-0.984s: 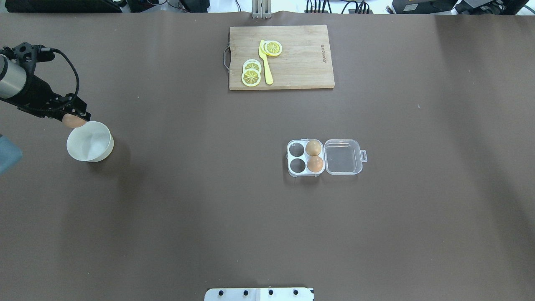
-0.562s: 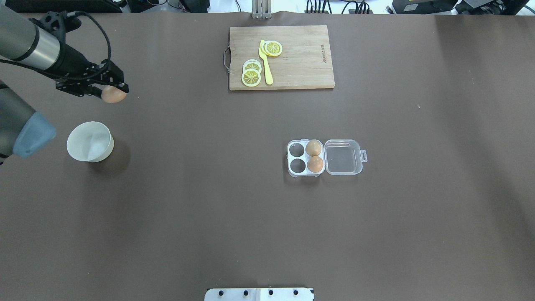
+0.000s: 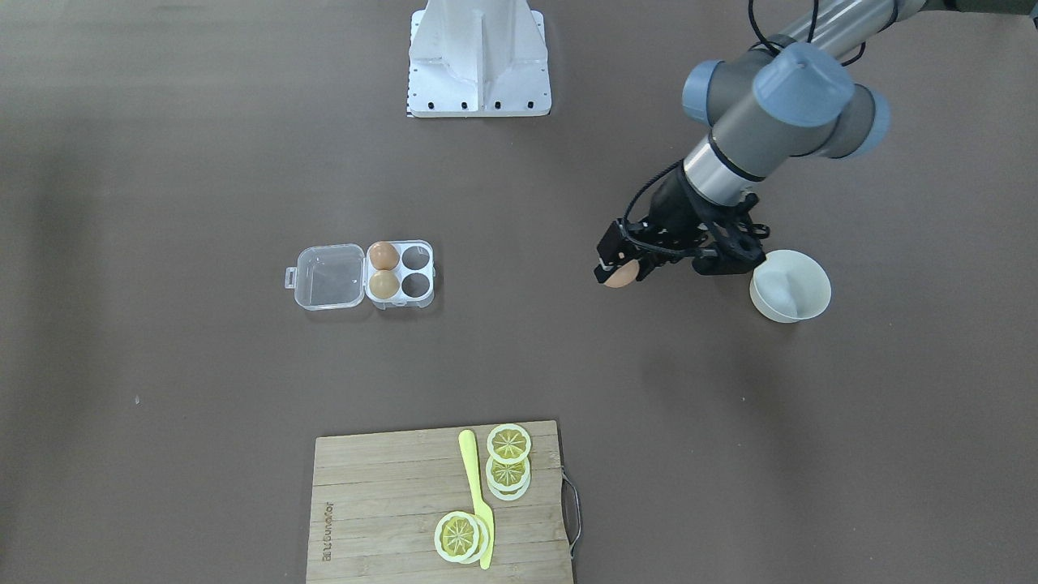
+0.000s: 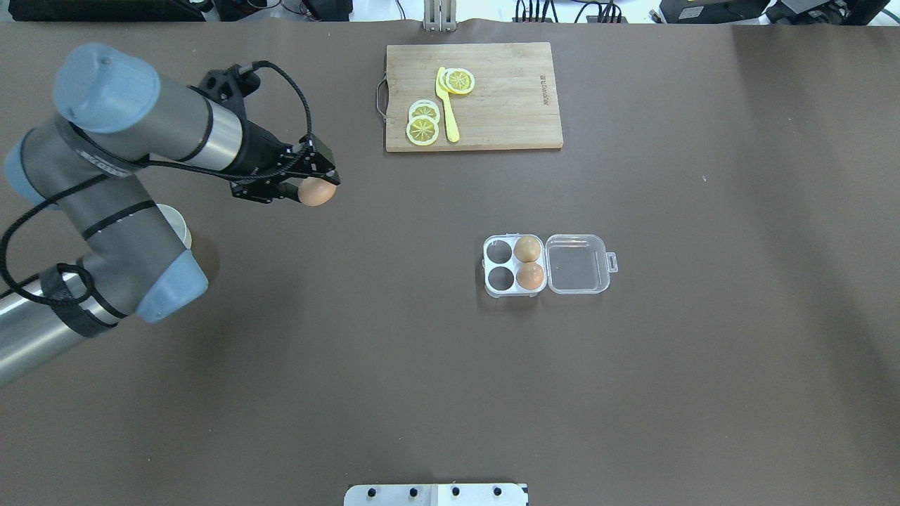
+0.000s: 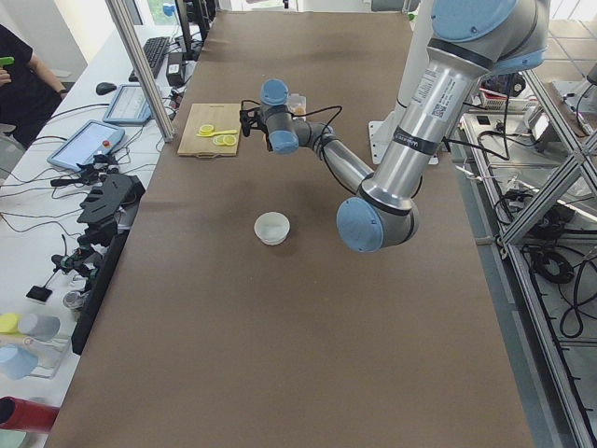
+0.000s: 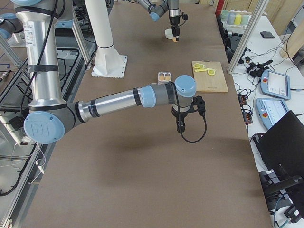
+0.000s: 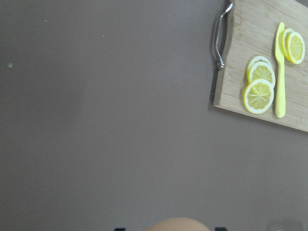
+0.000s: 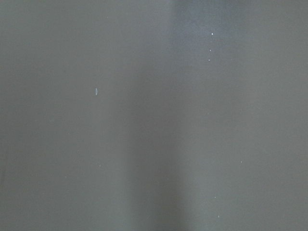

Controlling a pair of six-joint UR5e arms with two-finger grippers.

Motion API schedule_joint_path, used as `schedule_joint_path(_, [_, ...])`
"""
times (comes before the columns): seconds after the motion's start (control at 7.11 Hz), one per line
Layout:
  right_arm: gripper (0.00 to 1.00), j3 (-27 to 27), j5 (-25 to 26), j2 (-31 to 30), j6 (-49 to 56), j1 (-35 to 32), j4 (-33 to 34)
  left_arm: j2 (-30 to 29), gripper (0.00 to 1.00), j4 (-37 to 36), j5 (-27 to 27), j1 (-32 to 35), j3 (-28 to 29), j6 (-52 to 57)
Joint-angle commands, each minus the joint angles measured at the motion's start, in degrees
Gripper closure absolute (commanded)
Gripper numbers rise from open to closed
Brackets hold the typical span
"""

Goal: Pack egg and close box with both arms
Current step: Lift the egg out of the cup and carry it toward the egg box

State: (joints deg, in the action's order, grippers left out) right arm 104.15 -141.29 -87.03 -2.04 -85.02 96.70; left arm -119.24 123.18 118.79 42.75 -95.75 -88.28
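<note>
Hanging above the table (image 4: 450,386), well apart from the box (image 4: 514,264) and at its 10 o'clock, the egg (image 4: 316,192) is being gripped by the jaws of the left arm (image 4: 176,133), which are clamped on it. Two other eggs (image 4: 526,249) are being held in the 3 o'clock cells. The 9 o'clock cells are lying empty, and the lid (image 4: 575,264) is lying open at 3 o'clock. Placing and closing are judged to be left. Whether the jaws of the right arm (image 6: 118,100) are apart cannot be told.
</note>
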Motion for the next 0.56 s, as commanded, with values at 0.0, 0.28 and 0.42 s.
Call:
schedule_joint_path(0.0, [0.00,-0.09,-0.04,-0.07,0.02,0.03,-0.02,-5.62,1.00,0.92,-10.36,-6.85,1.51,-6.10])
schedule_joint_path(0.28, [0.00,-0.09,-0.30,-0.07,-0.07,0.03,-0.02,-8.37,1.00,11.74,-20.65,-12.57,8.69,-12.84])
schedule_joint_path(0.42, [0.00,0.00,-0.30,0.02,-0.07,0.03,-0.11,-9.07,1.00,16.26,-25.93,-15.64,10.65,-14.80])
